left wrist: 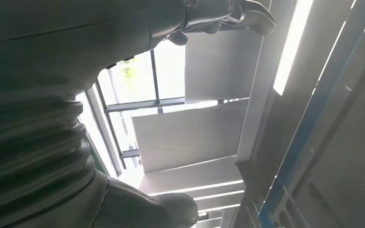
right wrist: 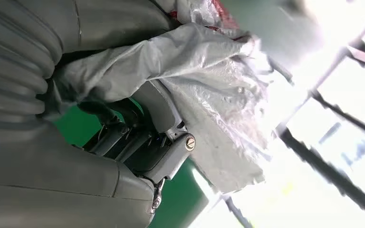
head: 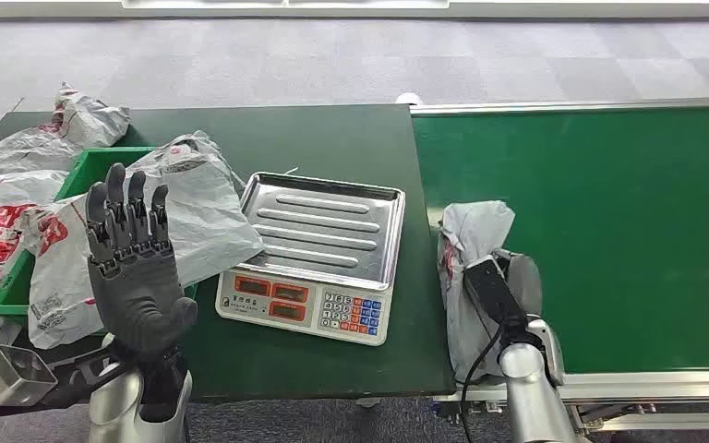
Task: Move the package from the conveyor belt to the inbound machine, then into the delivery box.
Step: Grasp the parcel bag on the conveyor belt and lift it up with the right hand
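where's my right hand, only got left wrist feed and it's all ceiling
Observer: The right hand is at the near left end of the conveyor, against a grey package.
Operator: is it holding the package
Observer: Yes, the right wrist view shows its fingers closed into the package's plastic.
Operator: is the scale free
Observer: The scale has a bare tray, left of the package on the dark table.
Operator: and my left hand
Observer: The left hand is raised, fingers spread, holding nothing, in front of the green box of packages.
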`<state>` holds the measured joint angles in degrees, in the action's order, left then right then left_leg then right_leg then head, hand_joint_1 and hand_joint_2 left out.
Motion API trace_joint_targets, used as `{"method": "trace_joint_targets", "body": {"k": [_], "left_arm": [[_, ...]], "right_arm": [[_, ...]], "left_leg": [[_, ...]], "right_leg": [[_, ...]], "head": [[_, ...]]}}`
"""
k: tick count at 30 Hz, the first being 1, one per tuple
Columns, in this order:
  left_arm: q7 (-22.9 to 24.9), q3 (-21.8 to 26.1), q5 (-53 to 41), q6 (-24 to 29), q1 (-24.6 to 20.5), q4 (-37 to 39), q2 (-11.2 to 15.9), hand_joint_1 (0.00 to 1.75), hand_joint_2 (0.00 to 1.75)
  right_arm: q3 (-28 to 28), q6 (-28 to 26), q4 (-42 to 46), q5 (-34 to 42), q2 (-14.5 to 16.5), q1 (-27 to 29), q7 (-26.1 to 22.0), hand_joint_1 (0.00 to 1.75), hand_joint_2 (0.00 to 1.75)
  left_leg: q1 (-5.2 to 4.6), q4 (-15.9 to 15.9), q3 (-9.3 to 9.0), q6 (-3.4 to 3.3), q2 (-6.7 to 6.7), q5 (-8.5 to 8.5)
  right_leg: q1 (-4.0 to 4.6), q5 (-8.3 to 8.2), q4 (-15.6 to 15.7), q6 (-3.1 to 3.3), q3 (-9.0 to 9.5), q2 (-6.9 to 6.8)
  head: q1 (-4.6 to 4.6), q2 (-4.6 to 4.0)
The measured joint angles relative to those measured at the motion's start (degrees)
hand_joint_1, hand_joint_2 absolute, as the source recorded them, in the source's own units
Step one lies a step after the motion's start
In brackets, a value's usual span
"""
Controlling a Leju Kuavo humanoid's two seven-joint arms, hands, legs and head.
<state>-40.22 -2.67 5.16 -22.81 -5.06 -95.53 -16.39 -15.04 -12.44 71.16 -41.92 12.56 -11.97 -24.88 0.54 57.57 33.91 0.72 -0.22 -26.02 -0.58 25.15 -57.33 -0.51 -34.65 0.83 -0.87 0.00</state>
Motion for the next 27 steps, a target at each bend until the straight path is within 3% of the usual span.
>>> {"method": "trace_joint_targets", "body": {"k": [7,14,16,19,27], "left_arm": [[0.0,-0.1,0.3,0.4,0.0,0.3,0.0,0.00,1.75],[0.0,-0.7,0.9,0.4,-0.7,1.5,-0.1,0.00,1.75],[0.0,-1.1,1.4,0.4,-1.5,2.4,-0.1,0.00,1.75],[0.0,-2.5,2.2,0.2,-3.9,4.9,-0.4,0.00,1.75],[0.1,-4.7,3.0,0.4,-6.6,9.4,-0.8,0.00,1.75]], "right_arm": [[5.8,-7.5,21.0,-0.7,1.8,3.5,1.1,1.75,1.75],[7.1,-16.7,27.7,-2.1,2.9,4.6,0.0,1.75,1.75],[8.9,-15.7,27.1,-1.3,2.9,3.3,-1.4,1.75,1.75],[14.8,-11.5,22.1,-0.2,2.9,-3.0,-3.0,1.75,1.75],[26.5,-9.2,-1.2,1.0,5.4,-21.6,-2.8,1.75,1.75]], "left_leg": [[0.00,0.0,-0.02,-0.01,0.00,-0.01],[-0.01,0.0,-0.02,-0.02,0.00,-0.01],[-0.01,0.0,0.10,-0.01,0.05,0.00],[-0.01,0.0,0.05,0.03,0.28,0.06],[0.01,0.0,-0.03,0.13,0.15,0.40]], "right_leg": [[-0.03,0.04,0.0,0.01,0.02,-0.01],[-0.07,0.01,0.0,-0.02,0.06,-0.01],[-0.06,-0.03,0.0,-0.01,0.06,0.02],[-0.04,-0.13,0.0,0.04,0.01,0.17],[0.01,-0.28,-0.2,0.13,-0.06,0.10]], "head": [[0.00,0.00],[0.00,0.00],[0.01,0.00],[-0.02,0.00],[-0.02,0.00]]}}
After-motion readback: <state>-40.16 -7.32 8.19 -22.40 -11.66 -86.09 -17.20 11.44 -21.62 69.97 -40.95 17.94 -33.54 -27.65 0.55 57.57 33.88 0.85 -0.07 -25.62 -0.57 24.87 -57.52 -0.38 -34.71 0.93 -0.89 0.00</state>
